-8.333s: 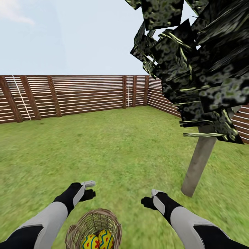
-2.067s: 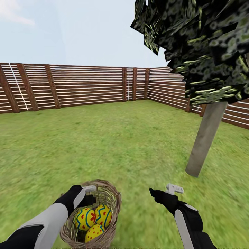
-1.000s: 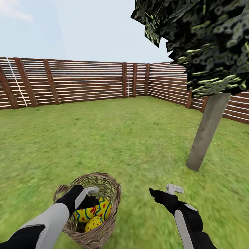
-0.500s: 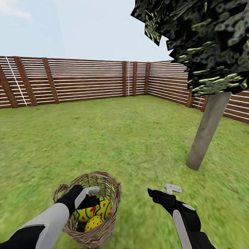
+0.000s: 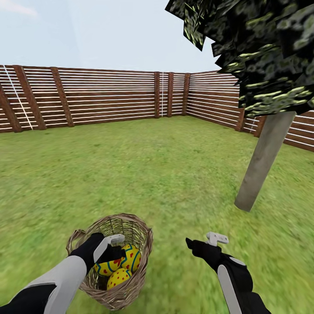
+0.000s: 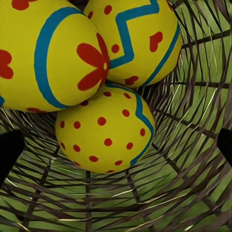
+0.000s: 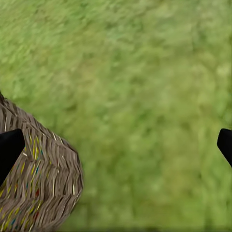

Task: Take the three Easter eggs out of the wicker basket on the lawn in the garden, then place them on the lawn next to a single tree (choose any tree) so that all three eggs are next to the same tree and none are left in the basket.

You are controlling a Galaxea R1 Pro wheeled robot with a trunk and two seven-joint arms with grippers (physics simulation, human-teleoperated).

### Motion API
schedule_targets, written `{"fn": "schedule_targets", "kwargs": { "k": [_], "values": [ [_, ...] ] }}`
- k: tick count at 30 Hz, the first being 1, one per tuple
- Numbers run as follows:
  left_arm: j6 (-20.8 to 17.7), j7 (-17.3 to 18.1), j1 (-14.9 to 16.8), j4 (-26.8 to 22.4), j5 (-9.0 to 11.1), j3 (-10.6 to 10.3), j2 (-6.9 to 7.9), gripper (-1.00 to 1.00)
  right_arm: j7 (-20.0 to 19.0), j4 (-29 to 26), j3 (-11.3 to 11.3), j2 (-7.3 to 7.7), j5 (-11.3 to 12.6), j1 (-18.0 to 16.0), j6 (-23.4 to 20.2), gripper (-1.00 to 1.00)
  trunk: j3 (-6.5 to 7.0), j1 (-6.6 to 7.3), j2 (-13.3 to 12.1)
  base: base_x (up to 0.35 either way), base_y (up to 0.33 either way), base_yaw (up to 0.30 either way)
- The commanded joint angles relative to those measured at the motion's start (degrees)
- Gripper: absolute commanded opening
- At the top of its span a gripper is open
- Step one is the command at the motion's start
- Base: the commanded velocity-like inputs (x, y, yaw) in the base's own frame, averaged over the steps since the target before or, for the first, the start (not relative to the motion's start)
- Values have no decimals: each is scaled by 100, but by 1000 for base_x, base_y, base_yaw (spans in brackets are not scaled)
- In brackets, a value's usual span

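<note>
All three Easter eggs (image 6: pixel 104 130) lie inside the wicker basket (image 5: pixel 131 226), smooth, rigid, probably slippery, best gripped across the middle by the left gripper (image 5: pixel 114 248), jaws apart.

woven twig basket (image 5: pixel 131 226), smooth painted eggs (image 6: pixel 104 130)

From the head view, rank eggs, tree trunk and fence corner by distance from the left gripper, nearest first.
1. Eggs: in the basket, right at the left gripper.
2. Tree trunk: ahead, to the right.
3. Fence corner: far end of the lawn.
</note>
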State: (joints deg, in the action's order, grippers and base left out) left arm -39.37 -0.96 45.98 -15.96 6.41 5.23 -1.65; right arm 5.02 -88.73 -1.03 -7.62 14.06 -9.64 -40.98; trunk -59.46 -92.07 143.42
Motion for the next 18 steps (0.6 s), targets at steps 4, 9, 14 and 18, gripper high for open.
{"fn": "schedule_targets", "kwargs": {
  "k": [4, 9, 14, 18],
  "values": [
    [-7, -10, 0, -24, 88, 53, -1, 100, 52, 3, -1, -3, 62, -3, -24, 100, -5, 1, 2, 0, 0, 0],
    [129, -10, -1, -36, 576, 43, 14, 100, 62, 74, 23, -3, 62, -3, -17, 100, -5, 1, 2, 0, 0, 0],
    [362, -10, -1, -32, 940, 28, 21, 100, 67, 94, 59, -3, 62, -3, -15, 100, -5, 1, 2, 0, 0, 0],
    [446, -20, -1, -24, 1061, 29, 23, 100, 69, 99, 68, -3, 62, -3, -15, 100, -5, 1, 2, 0, 0, 0]
  ]
}}
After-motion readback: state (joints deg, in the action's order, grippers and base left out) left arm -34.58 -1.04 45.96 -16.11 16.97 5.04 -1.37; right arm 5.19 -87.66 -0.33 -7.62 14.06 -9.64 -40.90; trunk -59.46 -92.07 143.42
